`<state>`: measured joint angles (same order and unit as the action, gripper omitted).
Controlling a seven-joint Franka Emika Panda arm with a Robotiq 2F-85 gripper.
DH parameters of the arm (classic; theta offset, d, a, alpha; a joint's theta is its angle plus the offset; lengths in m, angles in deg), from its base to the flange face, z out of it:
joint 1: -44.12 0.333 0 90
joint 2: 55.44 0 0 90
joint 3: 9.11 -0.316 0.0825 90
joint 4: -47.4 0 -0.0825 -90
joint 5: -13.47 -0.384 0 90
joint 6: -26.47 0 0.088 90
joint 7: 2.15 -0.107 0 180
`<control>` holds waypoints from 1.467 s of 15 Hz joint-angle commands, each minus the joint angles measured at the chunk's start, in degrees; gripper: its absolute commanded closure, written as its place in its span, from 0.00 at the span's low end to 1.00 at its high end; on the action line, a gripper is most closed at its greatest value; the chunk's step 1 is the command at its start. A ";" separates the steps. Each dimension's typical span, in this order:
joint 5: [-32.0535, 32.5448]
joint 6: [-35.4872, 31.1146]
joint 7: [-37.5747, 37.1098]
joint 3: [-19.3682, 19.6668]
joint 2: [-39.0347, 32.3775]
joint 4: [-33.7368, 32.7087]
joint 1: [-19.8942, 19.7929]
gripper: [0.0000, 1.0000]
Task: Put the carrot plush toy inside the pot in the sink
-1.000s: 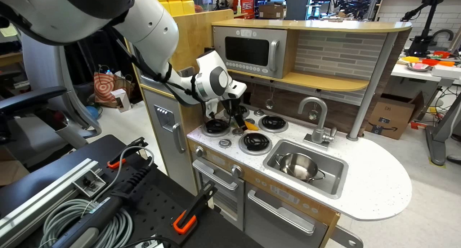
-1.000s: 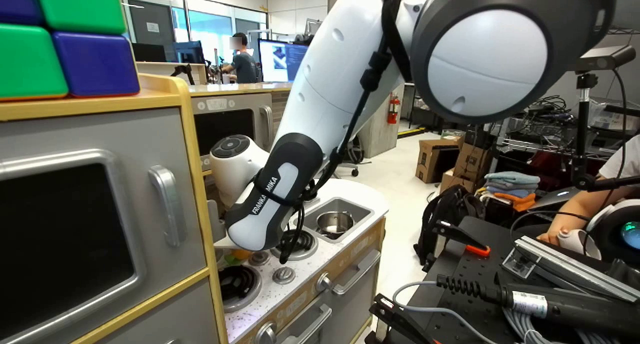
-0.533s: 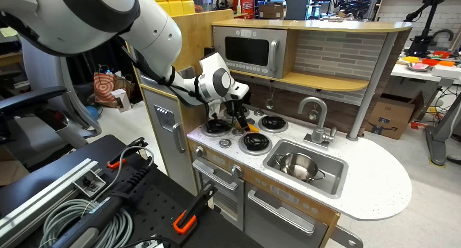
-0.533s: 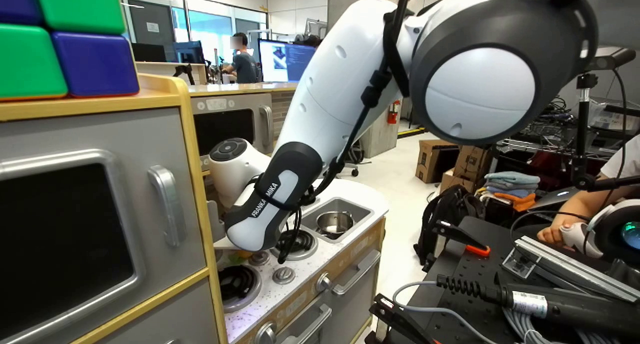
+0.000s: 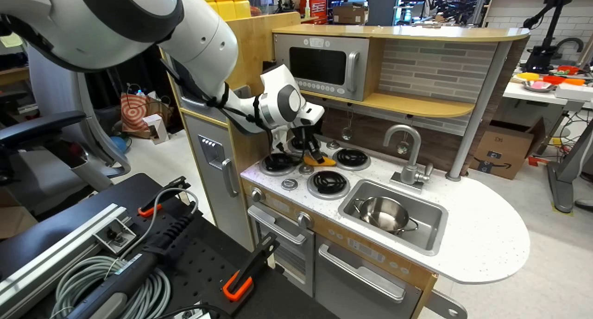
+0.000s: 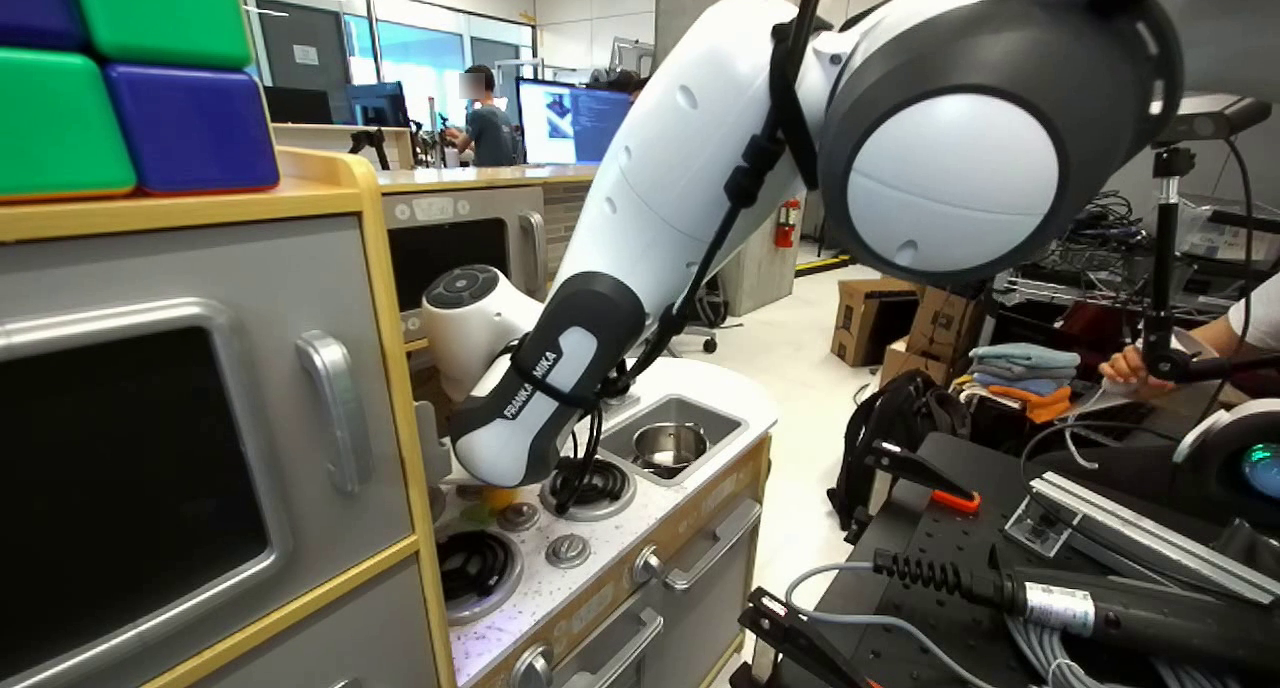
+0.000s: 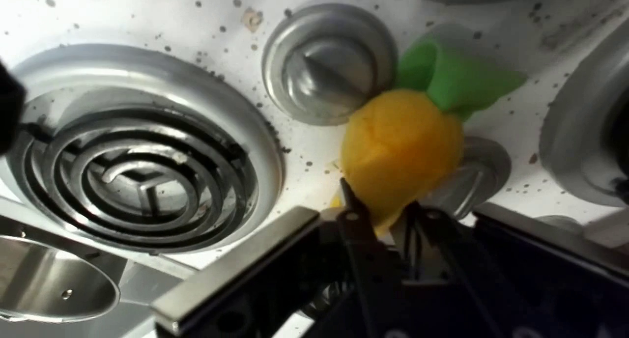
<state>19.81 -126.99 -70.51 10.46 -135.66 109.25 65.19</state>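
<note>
The carrot plush toy (image 7: 400, 141), orange with a green leafy end (image 7: 457, 77), is at the stove knobs between the burners. In the wrist view my gripper (image 7: 381, 198) has its narrow fingers close together around the toy's tapering part, most of which they hide. An exterior view shows the gripper (image 5: 319, 159) over the middle of the orange body; whether the toy touches the stovetop I cannot tell. The pot (image 5: 384, 214), silvery with two handles, stands in the sink (image 5: 435, 238); nothing shows inside it.
Coil burners (image 7: 147, 181) and raised knobs (image 7: 327, 65) surround the toy. A curved faucet (image 5: 407, 152) rises behind the sink. The microwave (image 5: 322, 66) and a shelf (image 5: 417, 105) overhang the stove's back. A tall cabinet (image 6: 200, 418) borders the stove.
The fingers have drawn together on the carrot plush toy, and more of its orange body now shows. The hand has shifted slightly toward the sink side.
</note>
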 commanded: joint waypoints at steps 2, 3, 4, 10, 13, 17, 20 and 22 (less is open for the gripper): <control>-1.76 6.51 5.23 -3.04 10.21 8.96 -4.03 0.97; -2.03 9.57 5.01 -2.44 11.29 9.86 -4.71 0.97; -2.18 11.74 4.40 -1.29 11.23 10.31 -5.40 0.99; -1.41 17.69 -0.69 -0.47 10.36 10.88 -11.42 0.97; -1.36 15.02 -4.14 0.63 10.04 10.24 -13.56 0.97; -0.90 15.09 -8.00 1.94 9.16 7.96 -15.28 0.97; -0.49 15.21 -10.15 2.46 8.72 6.77 -15.86 0.97; -0.33 15.53 -11.37 2.65 8.59 6.31 -15.99 0.65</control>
<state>18.76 -111.63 -79.36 12.83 -126.12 117.66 49.74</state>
